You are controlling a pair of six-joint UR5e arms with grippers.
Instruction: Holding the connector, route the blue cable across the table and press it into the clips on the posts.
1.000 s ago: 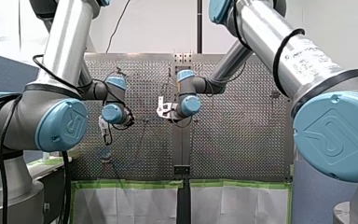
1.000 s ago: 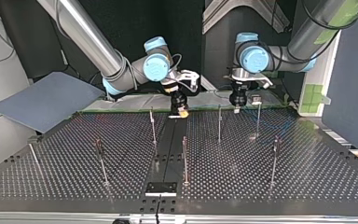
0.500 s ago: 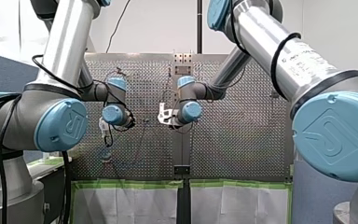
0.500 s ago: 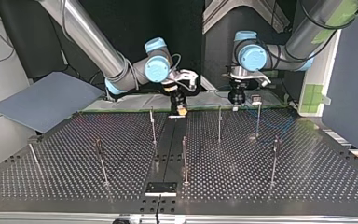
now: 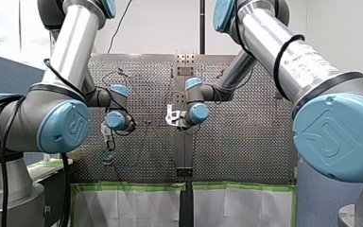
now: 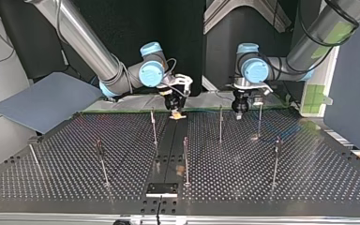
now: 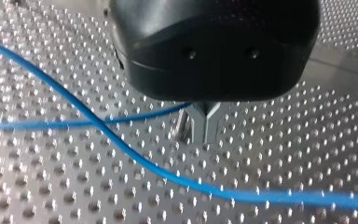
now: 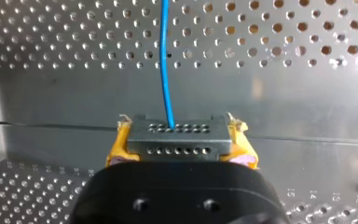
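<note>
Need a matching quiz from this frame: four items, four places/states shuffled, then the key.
Items
1. connector
2. blue cable
3. left hand
4. posts

Places/states
A. standing upright on the perforated table
B. fingers together, a cable strand ending at them
C. clamped in the right hand, between its yellow pads
D. two strands crossing over the table's holes

Pairs: 1-C, 2-D, 3-B, 4-A
</note>
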